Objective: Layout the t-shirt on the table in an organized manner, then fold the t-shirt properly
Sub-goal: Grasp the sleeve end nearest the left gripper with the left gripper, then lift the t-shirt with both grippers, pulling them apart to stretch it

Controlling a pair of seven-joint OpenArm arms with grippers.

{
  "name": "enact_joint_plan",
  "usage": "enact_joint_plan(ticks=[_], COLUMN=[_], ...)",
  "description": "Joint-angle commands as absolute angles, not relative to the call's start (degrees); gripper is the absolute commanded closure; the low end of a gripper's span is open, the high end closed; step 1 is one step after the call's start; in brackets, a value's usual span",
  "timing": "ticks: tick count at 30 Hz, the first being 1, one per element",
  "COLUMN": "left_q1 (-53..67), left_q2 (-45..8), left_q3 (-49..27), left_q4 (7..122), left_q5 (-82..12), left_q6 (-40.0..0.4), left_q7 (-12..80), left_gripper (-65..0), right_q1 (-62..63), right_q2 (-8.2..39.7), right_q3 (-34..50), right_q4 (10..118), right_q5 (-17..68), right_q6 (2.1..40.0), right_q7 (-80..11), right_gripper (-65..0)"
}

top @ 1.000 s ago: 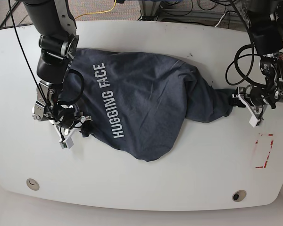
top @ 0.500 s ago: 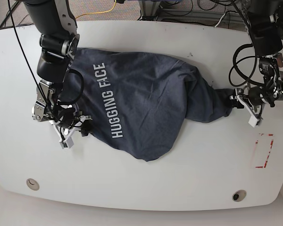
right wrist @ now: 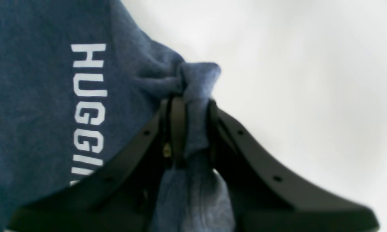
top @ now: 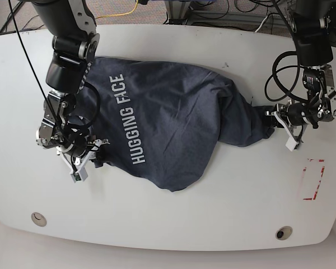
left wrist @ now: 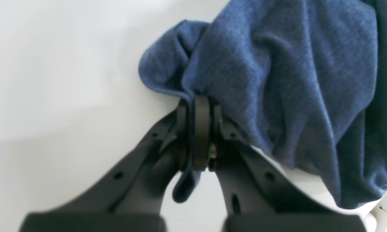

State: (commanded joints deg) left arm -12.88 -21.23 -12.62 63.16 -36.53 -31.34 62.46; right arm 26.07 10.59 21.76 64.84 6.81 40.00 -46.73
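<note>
The dark navy t-shirt [top: 173, 120] lies bunched across the middle of the white table [top: 173, 224], its white "HUGGING FACE" lettering [top: 127, 119] running up and down. In the base view my left gripper [top: 270, 120] is at the shirt's right end, shut on a twisted fold of fabric [left wrist: 180, 87]. The left wrist view shows that gripper [left wrist: 198, 103] pinching the cloth edge. At the shirt's left edge my right gripper [top: 98, 150] is shut on a bunched piece; the right wrist view shows this gripper [right wrist: 188, 103] with cloth [right wrist: 196, 80] squeezed between the fingers, beside the lettering [right wrist: 88, 106].
A red tape rectangle [top: 313, 179] marks the table's right side. Two small round holes sit near the front edge, one at the left [top: 38, 218] and one at the right [top: 283, 232]. Cables [top: 129, 8] lie behind the table's back edge.
Both arms shifted slightly. The left gripper drew a little inward to the left with its fold; the right arm turned, and its gripper moved slightly with the shirt's left edge.
</note>
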Motion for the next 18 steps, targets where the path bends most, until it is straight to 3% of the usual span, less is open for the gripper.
enact_joint_plan(ticks=[18], left_q1=[-16.04], left_q2=[-21.85], left_q3=[-17.54], left_q4=[89.89], left_q5=[-36.70], left_q6=[-31.78], left_q7=[65.89], left_gripper=[0.0], right_q1=[24.40], right_q2=[11.74], right_q3=[22.73], right_q4=[86.11], right_q5=[6.90], right_q6=[40.00], right_q7=[-56.92], right_gripper=[-6.5])
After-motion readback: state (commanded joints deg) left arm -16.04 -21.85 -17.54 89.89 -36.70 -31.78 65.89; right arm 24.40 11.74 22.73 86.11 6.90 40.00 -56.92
